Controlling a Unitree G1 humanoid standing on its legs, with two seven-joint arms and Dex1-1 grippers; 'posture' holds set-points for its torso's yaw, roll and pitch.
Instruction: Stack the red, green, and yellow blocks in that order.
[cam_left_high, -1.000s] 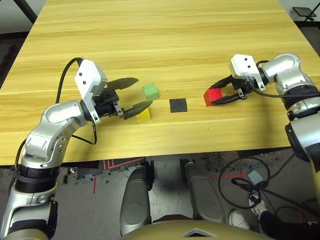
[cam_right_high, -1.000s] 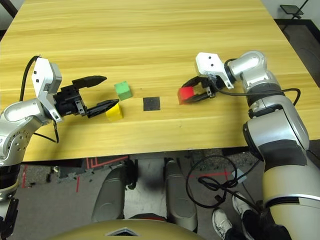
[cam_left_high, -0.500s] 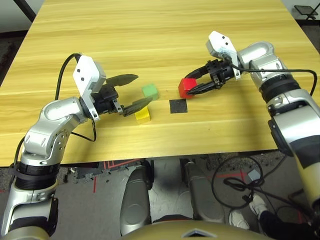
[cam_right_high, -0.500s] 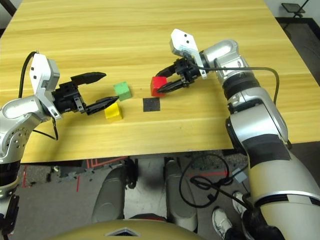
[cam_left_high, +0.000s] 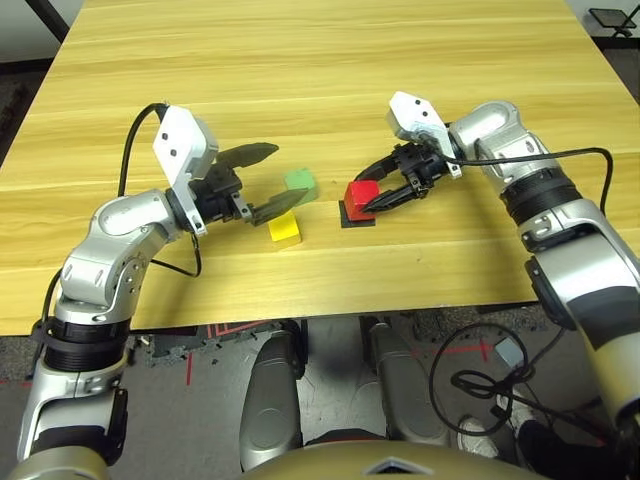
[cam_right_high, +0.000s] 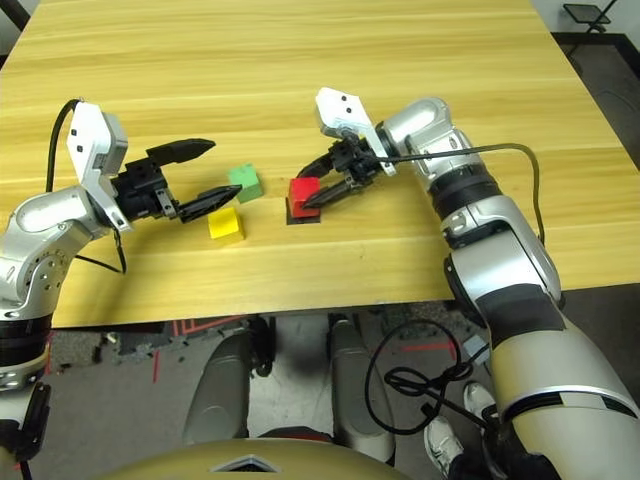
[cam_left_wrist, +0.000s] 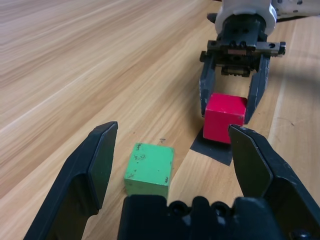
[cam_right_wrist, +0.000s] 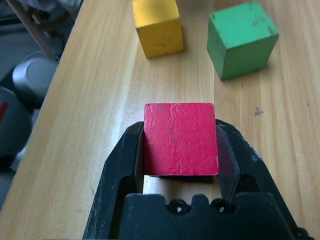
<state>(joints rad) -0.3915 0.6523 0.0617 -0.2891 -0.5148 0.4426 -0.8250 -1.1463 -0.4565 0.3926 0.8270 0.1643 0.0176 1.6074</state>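
Right gripper (cam_right_high: 322, 190) is pinching the bright red matte cube (cam_right_high: 303, 189) over the flat black square patch (cam_left_high: 357, 213); lower it square and flat before letting go. Left gripper (cam_left_high: 266, 180), fingers spread, flanks the light green cube (cam_left_high: 299, 184); yellow cube (cam_left_high: 285, 229) just beside.

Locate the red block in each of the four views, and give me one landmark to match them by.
Left eye view: red block near centre, in the right gripper, over the black patch.
Right eye view: red block left of centre.
Left wrist view: red block right of centre.
Right wrist view: red block centre, between the black fingers.
Landmark: the green block.
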